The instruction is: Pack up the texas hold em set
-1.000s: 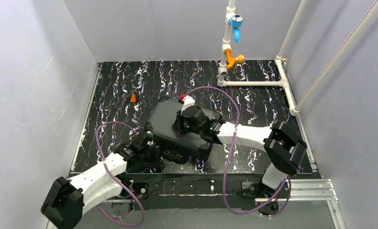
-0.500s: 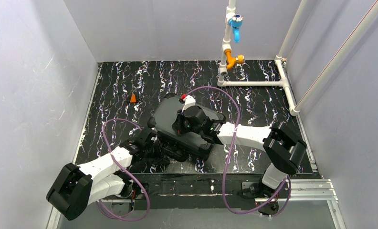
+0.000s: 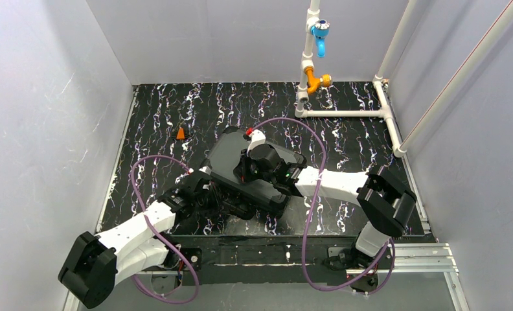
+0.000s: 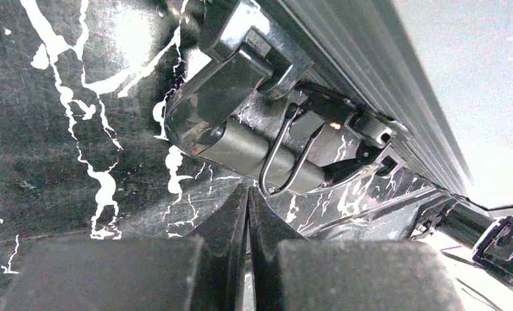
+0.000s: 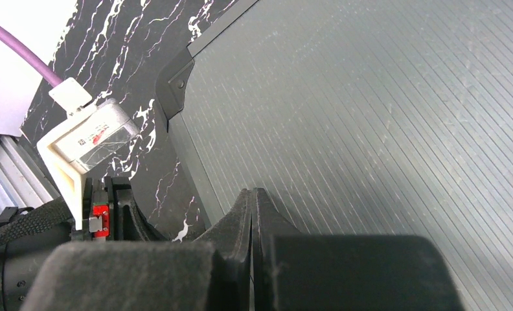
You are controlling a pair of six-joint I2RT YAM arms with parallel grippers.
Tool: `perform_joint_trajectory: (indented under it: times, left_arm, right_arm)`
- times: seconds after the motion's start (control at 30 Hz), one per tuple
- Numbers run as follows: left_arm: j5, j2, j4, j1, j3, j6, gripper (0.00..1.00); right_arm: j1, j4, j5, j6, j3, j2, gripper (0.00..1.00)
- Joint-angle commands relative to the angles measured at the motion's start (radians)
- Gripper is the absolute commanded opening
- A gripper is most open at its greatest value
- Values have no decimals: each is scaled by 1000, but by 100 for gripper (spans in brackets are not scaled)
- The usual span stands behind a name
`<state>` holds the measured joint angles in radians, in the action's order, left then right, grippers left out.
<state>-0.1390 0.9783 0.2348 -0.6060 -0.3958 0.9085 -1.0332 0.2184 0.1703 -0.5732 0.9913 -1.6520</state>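
Now, both pressed together, the left claw (image 4: 248, 194) has reached the latch (image 4: 241, 129) at 8 o'clock of the closed briefcase (image 3: 225, 155) on the middle of the counter (image 3: 157, 129), while the right claw (image 5: 252, 197) rests on its lid (image 5: 383, 129), so latching seems next.

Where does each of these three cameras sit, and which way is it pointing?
Top external: above and behind the arms, looking down at the table and black briefcase; left arm and right arm show.
Left wrist: on the left arm, facing the briefcase's metal latch; left gripper shut at bottom.
Right wrist: on the right arm, facing the ribbed lid; right gripper shut at bottom.
Shared: all three see the briefcase.
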Motion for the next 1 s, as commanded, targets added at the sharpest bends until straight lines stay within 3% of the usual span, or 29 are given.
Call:
perform_joint_trajectory:
  times: [0.0,0.57,0.97]
  left_arm:
    - [32,-11,-19,-3,-13,-15,0]
    - [5,19,-118,-3,3,-3,0]
    - [-21,184,-212,-3,-107,-22,0]
  right_arm:
    - [-12,-379,-21,31,-94,-75,1]
    - [-11,-383,-11,30,-151,-58,1]
    - [-10,-338,-27,-8,-240,-39,1]
